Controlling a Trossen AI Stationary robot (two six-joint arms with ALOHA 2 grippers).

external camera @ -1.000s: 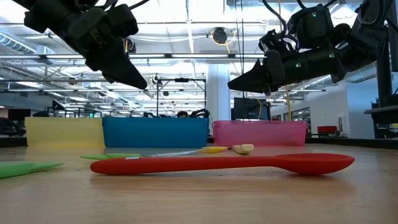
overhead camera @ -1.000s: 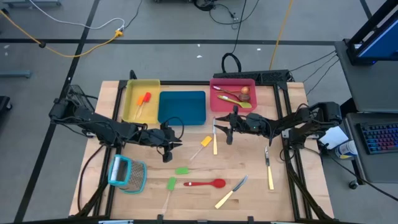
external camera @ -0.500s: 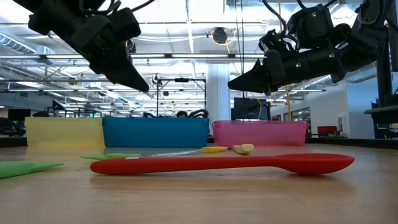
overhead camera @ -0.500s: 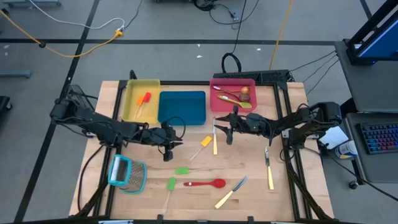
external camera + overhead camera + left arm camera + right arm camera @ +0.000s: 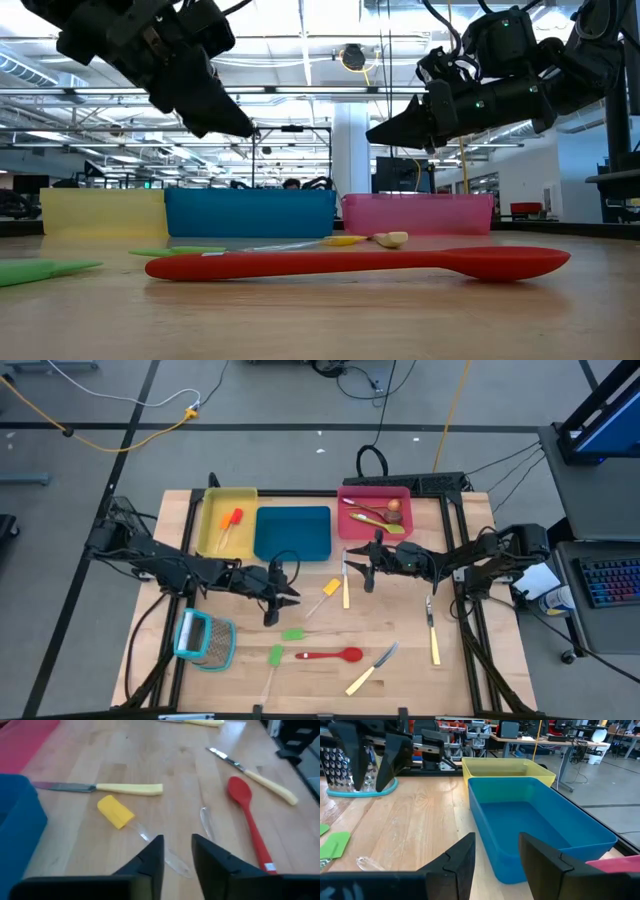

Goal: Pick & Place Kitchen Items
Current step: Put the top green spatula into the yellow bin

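On the wood table (image 5: 400, 670): utensils scattered; 3 trays at back | left tool (image 5: 283, 595), right tool (image 5: 366, 570): both parted, empty

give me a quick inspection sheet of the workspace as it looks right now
surface: wooden table, bare between items.
job's things: red spoon, yellow spatula, two green spatulas, three cream-handled knives loose; orange spatula in yellow tray; utensils in red tray; blue tray empty.
clutter: blue-framed grater.
grippers: left gripper open above the yellow spatula; right gripper open, empty, hovering over a knife.
cables: yellow cable on floor.
surroundings: keyboard on side desk.
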